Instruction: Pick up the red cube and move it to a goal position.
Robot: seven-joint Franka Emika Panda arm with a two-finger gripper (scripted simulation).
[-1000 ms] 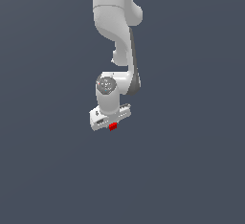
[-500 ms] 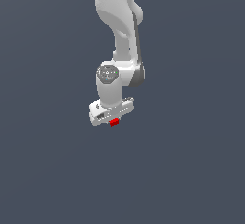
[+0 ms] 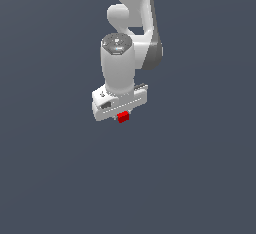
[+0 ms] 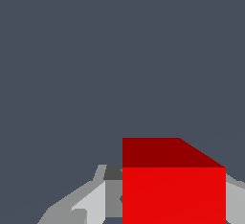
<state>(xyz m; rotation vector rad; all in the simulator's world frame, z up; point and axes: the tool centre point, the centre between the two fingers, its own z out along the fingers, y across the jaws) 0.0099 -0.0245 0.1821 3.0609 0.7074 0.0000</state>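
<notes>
The red cube [image 3: 123,117] is a tiny bright red block just under the white gripper's bar [image 3: 120,105] in the exterior view. My gripper [image 3: 122,117] is shut on it and holds it up in the air. In the wrist view the red cube [image 4: 173,189] fills the near part of the picture, with a grey-white finger [image 4: 91,200] on one side and the edge of the other finger [image 4: 235,200] on the other side. The fingertips just show on either side of the red cube in the exterior view.
The white arm [image 3: 131,23] rises above the gripper toward the top of the exterior view. All around it is plain dark grey-blue ground [image 3: 55,168], with no other object in sight.
The arm has swung slightly toward the exterior view's right and the gripper with the red cube has risen a little. The cube stays between the fingers.
</notes>
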